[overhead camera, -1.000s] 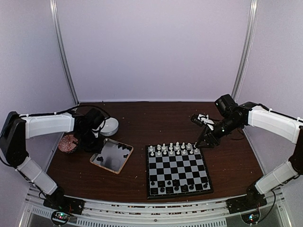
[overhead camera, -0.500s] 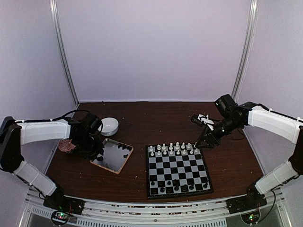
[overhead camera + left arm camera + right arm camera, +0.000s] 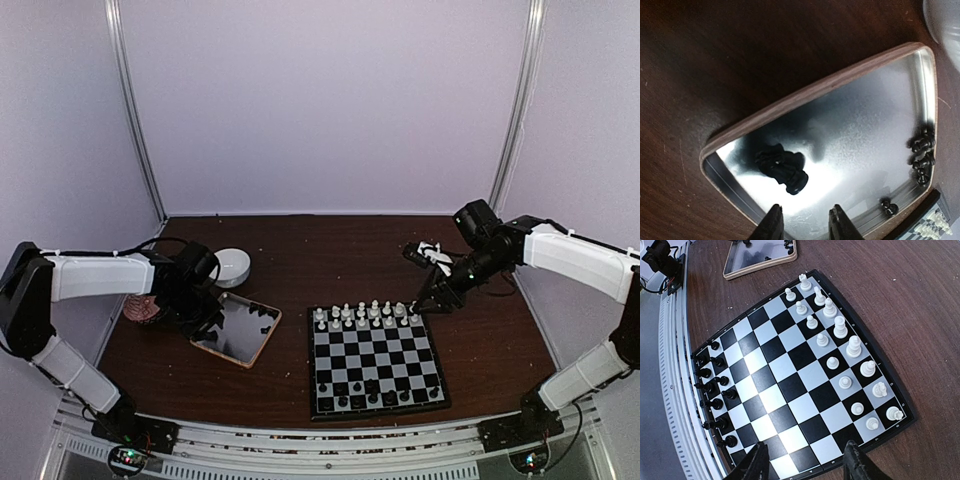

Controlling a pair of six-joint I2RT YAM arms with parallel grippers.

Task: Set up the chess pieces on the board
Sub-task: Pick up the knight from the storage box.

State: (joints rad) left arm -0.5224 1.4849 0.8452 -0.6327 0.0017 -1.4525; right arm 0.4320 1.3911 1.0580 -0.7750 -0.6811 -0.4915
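The board [image 3: 375,352] lies at the table's near middle. White chess pieces [image 3: 840,335] fill its two far rows, and black chess pieces [image 3: 712,385] stand along its near rows. More black pieces lie in a wooden-rimmed tray [image 3: 815,90]: one on its side [image 3: 785,170] just ahead of my left gripper [image 3: 805,212], and several along the tray's right edge [image 3: 922,155]. The left gripper is open, low over the tray's left corner, with nothing between its fingers. My right gripper [image 3: 805,450] hangs open and empty above the board's far right corner [image 3: 420,303].
A white bowl [image 3: 232,266] sits behind the tray [image 3: 266,343]. A reddish-brown round object [image 3: 143,306] lies to the tray's left. Pale crumbs dot the dark wooden table. The cell's walls stand at the back and sides.
My left arm has swung down and in toward the tray's left corner, and its jaws have spread a little. The right arm and the pieces on the board have not moved.
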